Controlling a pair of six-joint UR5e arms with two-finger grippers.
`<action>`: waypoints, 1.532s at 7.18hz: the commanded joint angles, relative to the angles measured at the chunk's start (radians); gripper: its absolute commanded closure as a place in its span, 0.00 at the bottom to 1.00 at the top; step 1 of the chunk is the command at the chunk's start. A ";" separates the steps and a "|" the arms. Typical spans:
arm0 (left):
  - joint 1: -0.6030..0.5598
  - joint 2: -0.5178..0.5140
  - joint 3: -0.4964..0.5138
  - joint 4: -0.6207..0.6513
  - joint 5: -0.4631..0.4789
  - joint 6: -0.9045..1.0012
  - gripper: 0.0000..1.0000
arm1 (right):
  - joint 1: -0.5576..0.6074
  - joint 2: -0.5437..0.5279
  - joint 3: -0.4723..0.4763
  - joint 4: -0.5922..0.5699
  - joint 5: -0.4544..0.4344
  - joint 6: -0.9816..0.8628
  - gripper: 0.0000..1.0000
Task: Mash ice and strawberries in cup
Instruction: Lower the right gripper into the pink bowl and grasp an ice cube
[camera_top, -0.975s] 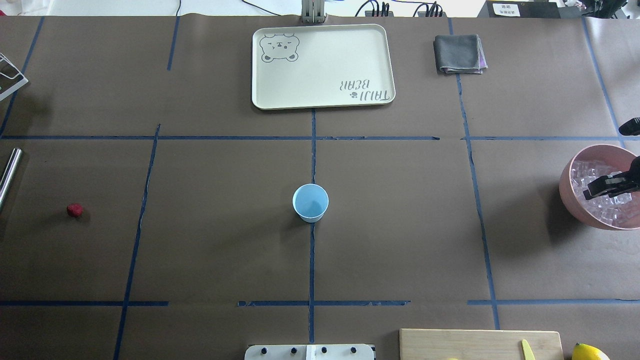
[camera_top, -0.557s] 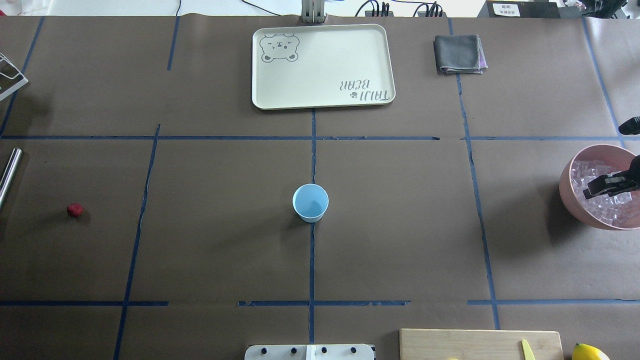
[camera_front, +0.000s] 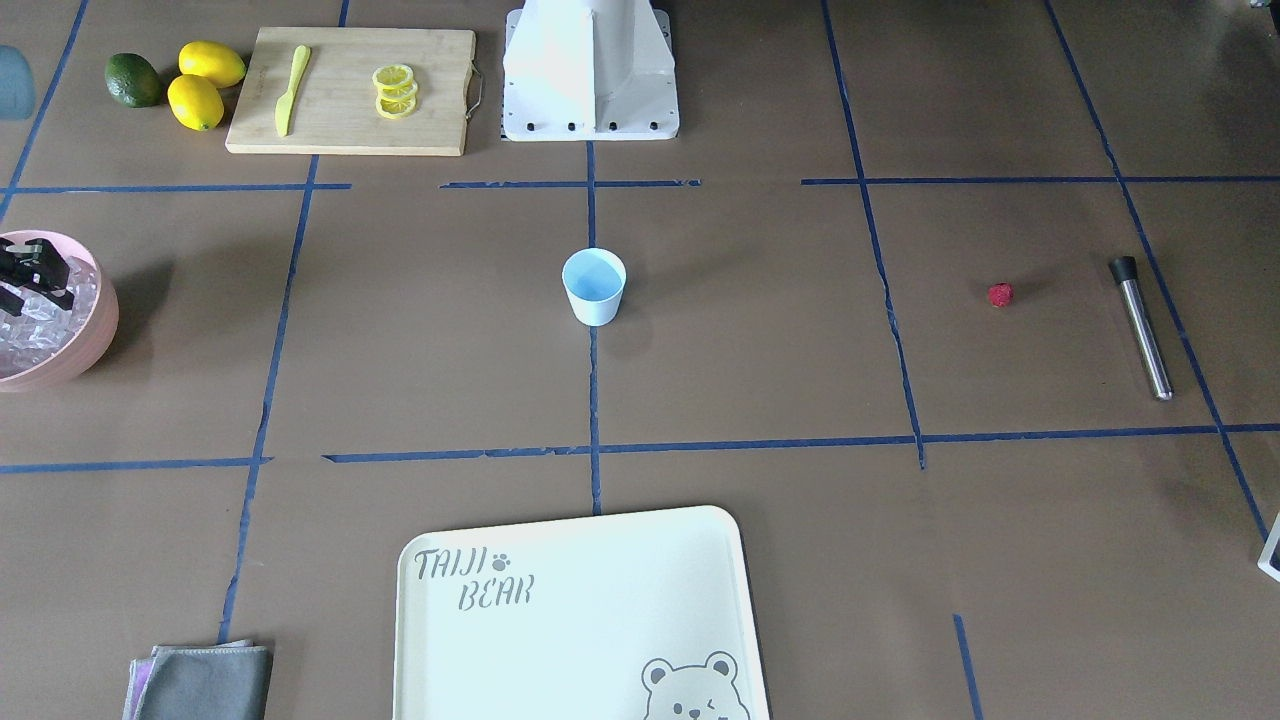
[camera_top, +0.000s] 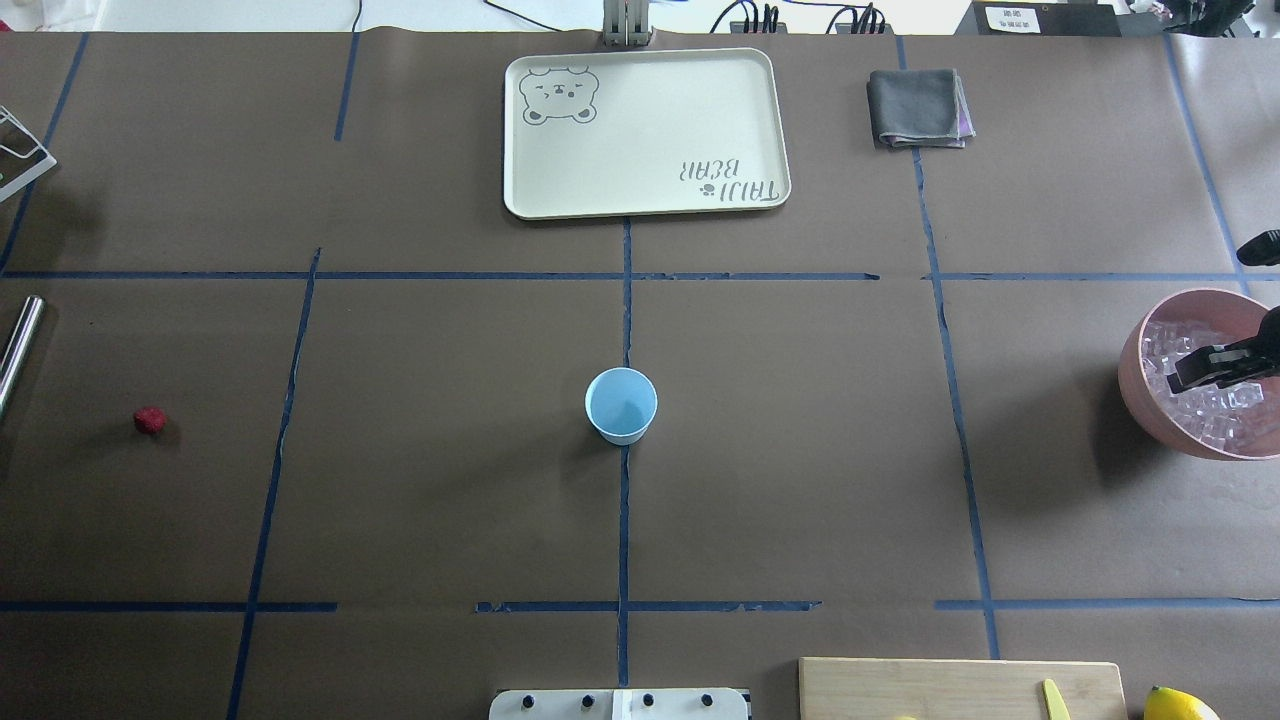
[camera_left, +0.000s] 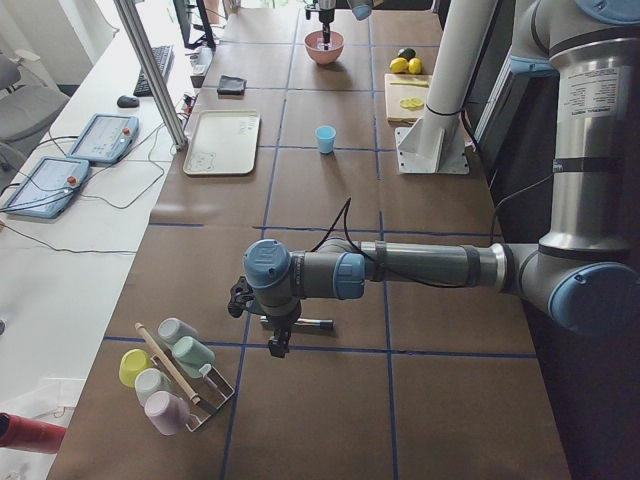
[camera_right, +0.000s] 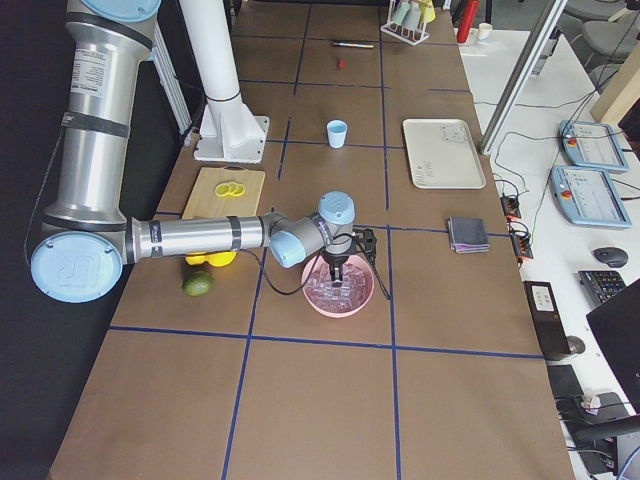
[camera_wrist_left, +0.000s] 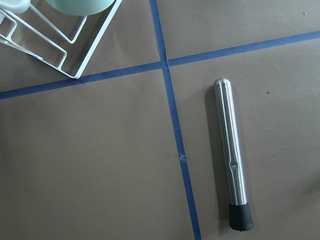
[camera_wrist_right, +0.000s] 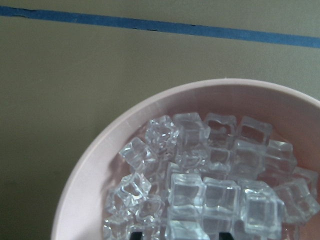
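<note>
The light blue cup stands upright at the table's centre, and nothing shows inside it. Far to the robot's left, the small red strawberry lies alone on the brown paper. The ice fills a pink bowl at the right edge. My right gripper hangs over that ice, open, with only its fingertips showing at the bottom of the right wrist view. My left gripper hovers above a steel muddler and shows only in the exterior left view, so I cannot tell its state.
A cream tray and a folded grey cloth lie at the far side. A cutting board holds lemon slices and a yellow knife, with lemons and a lime beside it. A rack of cups stands near the muddler.
The right gripper has shifted slightly over the pink bowl and stays at the same height over the ice. Cup and strawberry have not moved.
</note>
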 joint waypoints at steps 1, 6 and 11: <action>0.000 0.001 -0.001 0.000 0.000 0.000 0.00 | 0.000 -0.004 0.000 0.000 -0.003 0.000 0.57; 0.000 0.000 0.001 0.000 0.000 0.000 0.00 | 0.020 -0.004 0.032 0.000 0.008 -0.002 0.90; 0.000 0.000 -0.002 -0.002 0.000 0.000 0.00 | 0.040 0.267 0.158 -0.313 0.022 -0.003 0.99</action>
